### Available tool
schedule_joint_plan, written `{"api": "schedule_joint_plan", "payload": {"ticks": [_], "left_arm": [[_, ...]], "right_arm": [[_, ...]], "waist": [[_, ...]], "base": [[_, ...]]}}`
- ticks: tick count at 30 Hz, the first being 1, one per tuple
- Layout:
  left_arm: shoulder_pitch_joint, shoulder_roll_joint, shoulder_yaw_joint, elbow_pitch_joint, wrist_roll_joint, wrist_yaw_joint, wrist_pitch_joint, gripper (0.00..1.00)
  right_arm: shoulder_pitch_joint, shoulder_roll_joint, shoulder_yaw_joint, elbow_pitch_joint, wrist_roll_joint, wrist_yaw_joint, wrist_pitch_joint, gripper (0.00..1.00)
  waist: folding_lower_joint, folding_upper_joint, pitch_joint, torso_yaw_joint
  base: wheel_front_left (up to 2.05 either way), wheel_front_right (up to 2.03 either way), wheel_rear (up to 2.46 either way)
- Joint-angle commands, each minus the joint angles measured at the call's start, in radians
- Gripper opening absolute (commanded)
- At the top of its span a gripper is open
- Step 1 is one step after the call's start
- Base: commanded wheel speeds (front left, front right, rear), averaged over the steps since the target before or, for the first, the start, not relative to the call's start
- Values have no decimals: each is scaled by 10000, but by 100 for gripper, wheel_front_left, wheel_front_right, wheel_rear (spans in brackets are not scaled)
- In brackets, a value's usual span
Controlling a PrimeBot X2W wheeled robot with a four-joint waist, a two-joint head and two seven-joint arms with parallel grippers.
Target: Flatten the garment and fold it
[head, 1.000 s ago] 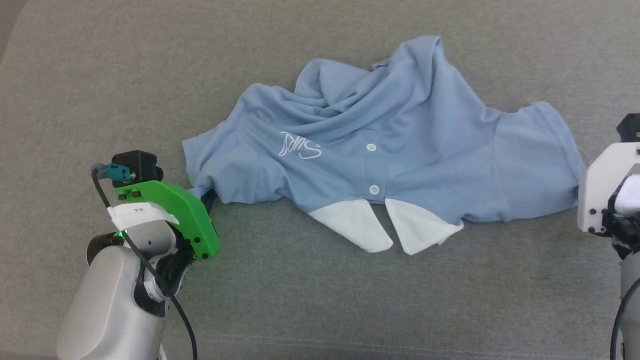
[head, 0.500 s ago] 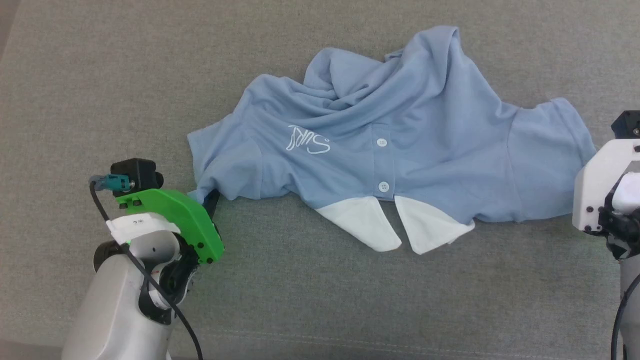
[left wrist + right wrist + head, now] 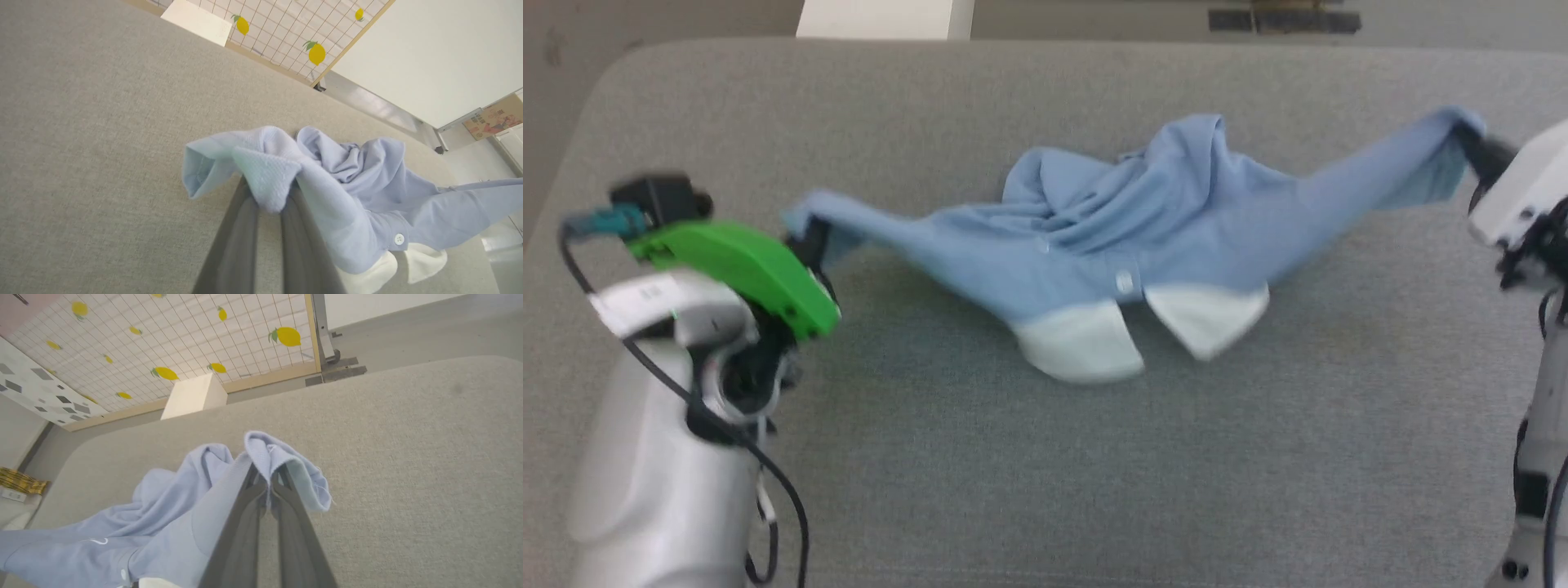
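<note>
A: The left end effector (image 3: 269,200): what is it doing?
B: Pinching one sleeve end of the garment (image 3: 1176,237), fingers tight on the cloth. The right end effector (image 3: 269,477) is pressed together on the other sleeve end. The two are well apart, both up off the table (image 3: 1094,490).
A: And the garment itself?
B: It is strung between them across the middle of the table. The sleeves are lifted and the body sags onto the surface, front up, with the white collar (image 3: 1078,347) towards the robot. Behind the buttons (image 3: 1125,282) the far part is bunched in deep folds.
A: So flattening is under way?
B: Early, I'd judge. The grip for spreading is made, but the cloth is far from flat and no fold has been laid. Left to do: stretch it, lay it smooth, then all the folding.
A: Anything around it?
B: Grey table on every side. Beyond its far edge there is a pale box (image 3: 194,396) and a lemon-printed grid panel (image 3: 184,343).
</note>
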Motion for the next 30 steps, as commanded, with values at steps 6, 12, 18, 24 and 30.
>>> {"api": "schedule_joint_plan", "payload": {"ticks": [6, 12, 18, 24, 30], "left_arm": [[-2018, 306, 481, -177, -123, -38, -121, 0], [-3548, 610, 793, -57, 117, 6, -533, 0], [-4502, 870, 804, 619, 359, -75, -758, 0], [-5092, 1088, 580, 1413, 615, -75, -610, 0], [-5983, 1488, 245, 2183, 1130, 159, -183, 0]], "right_arm": [[-1713, 229, -480, -154, 1192, -13, -610, 0], [-2937, 293, -793, -301, 1617, -13, -1394, 0], [-3604, 315, -1003, -154, 1515, -13, -1879, 0], [-4021, 323, -802, 124, 1088, -13, -1775, 0], [-4982, 361, -685, 361, 158, -13, -1491, 0]], "waist": [[-2, 0, -1344, -401], [-2, 0, -1707, -523], [-2, 0, -1769, -552], [-2, 0, -1488, -596], [-2, 0, -243, -631]], "base": [[0, 0, 0], [0, 0, 0], [0, 0, 0], [0, 0, 0], [0, 0, 0]]}}
